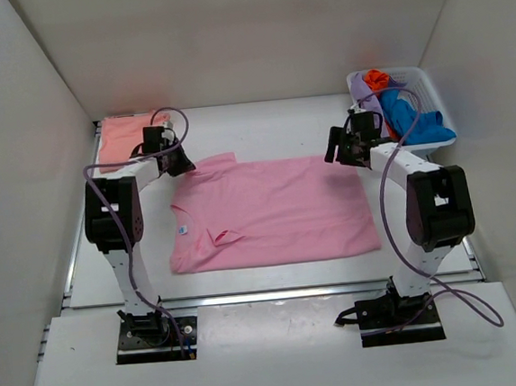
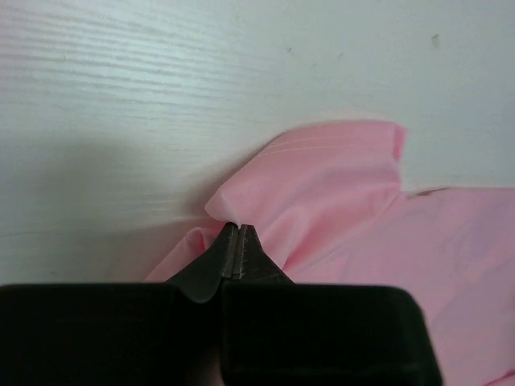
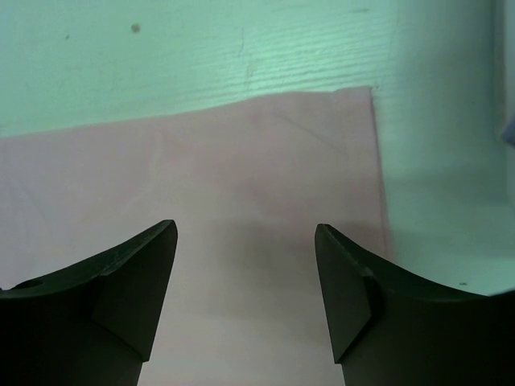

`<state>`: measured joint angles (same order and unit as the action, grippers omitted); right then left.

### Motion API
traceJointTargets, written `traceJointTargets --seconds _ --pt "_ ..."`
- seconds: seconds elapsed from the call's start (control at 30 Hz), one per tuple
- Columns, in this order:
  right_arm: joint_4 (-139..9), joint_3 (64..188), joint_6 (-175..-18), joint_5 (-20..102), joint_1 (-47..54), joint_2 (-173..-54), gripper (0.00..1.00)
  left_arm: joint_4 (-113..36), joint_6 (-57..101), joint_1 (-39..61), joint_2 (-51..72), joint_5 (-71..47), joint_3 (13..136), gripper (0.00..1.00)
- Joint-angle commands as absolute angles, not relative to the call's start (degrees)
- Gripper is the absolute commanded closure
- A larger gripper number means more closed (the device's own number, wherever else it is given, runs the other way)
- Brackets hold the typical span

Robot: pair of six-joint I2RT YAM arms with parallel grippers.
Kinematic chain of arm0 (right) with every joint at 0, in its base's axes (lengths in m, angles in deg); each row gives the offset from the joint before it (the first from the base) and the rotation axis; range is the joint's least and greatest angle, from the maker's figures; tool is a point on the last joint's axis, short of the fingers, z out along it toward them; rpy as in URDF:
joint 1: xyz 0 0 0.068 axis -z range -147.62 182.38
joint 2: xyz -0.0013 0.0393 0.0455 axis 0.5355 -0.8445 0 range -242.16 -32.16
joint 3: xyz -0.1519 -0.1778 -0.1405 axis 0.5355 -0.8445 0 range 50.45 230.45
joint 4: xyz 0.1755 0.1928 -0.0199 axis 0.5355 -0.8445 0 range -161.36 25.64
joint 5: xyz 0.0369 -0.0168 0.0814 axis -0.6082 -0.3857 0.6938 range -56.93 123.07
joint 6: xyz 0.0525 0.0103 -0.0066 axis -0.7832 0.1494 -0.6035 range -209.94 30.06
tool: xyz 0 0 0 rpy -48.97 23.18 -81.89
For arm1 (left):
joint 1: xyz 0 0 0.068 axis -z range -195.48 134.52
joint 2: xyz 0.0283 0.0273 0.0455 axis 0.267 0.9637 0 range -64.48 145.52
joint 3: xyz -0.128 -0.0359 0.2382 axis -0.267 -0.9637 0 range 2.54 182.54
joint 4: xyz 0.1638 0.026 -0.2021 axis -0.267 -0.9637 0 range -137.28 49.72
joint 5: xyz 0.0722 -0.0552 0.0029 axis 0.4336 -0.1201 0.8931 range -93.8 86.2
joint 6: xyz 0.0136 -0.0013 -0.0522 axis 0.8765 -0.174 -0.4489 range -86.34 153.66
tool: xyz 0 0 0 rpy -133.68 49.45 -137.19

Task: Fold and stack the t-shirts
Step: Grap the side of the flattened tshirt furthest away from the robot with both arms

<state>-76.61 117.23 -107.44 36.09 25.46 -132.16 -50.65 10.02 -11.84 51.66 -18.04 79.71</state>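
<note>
The light pink t-shirt (image 1: pixel 273 214) lies spread flat mid-table, collar to the left. My left gripper (image 1: pixel 180 164) is at its far left sleeve. In the left wrist view that gripper (image 2: pixel 236 227) is shut, and a raised fold of the pink sleeve (image 2: pixel 322 181) is pinched at its tips. My right gripper (image 1: pixel 345 154) is open over the shirt's far right corner. In the right wrist view that gripper (image 3: pixel 245 233) hovers empty, its fingers (image 3: pixel 137 277) spread above the flat pink cloth (image 3: pixel 241 153). The salmon-peach t-shirt (image 1: pixel 125 135) lies folded at the back left.
A white lattice basket (image 1: pixel 436 87) stands at the back right, holding orange, blue and purple clothes, close beside my right arm. White walls enclose the table on the left, back and right. Bare white tabletop (image 1: pixel 270 129) lies beyond the pink shirt.
</note>
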Motion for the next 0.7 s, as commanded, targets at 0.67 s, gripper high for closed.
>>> traceJointTargets --seconds 0.67 --pt "-76.6 130.0 -116.2 19.0 23.6 -146.1 0.42 -47.8 8.7 -13.8 41.6 -26.6 73.8 1.0"
